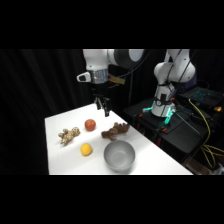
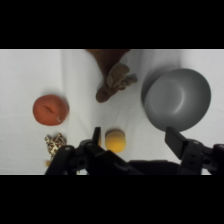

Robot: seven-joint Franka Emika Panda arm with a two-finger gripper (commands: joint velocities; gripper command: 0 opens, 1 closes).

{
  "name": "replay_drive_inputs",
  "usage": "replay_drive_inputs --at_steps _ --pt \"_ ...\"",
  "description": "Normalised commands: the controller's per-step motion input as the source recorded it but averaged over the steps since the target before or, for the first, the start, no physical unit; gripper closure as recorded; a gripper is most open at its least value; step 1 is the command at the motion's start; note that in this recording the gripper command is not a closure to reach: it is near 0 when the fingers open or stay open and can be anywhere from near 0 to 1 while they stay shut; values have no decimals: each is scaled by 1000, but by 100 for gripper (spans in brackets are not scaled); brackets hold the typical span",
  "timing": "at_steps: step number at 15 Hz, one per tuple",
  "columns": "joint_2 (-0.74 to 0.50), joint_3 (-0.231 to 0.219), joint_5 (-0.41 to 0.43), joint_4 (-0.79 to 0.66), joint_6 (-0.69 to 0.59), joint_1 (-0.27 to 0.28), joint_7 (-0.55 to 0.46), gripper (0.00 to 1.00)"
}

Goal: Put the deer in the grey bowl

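Observation:
The deer (image 1: 115,131), a small dark brown plush, lies on the white table (image 1: 60,162) just behind the grey bowl (image 1: 119,155). In the wrist view the deer (image 2: 114,77) lies near the top middle, partly cut off, with the grey bowl (image 2: 177,99) to its right, holding nothing. My gripper (image 1: 102,107) hangs open in the air above the table's far edge, behind and above the deer, touching nothing. In the wrist view my gripper (image 2: 135,140) stands open with both fingers rising from the bottom.
A red fruit (image 1: 90,124) sits left of the deer, a yellow fruit (image 1: 86,149) in front of it, and a tan spotted plush (image 1: 68,134) at the left. The arm's base (image 1: 165,102) and cables stand beyond the table's right edge.

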Motion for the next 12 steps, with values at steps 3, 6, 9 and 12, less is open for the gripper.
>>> replay_drive_inputs --at_steps 3,6,9,12 --pt "-8 6 18 -19 1 -19 6 0" --pt "-113 -14 -4 -171 89 -31 66 0" --pt "-222 -30 0 -340 170 -44 78 0" --pt "-223 -30 -20 -489 370 -42 106 0"
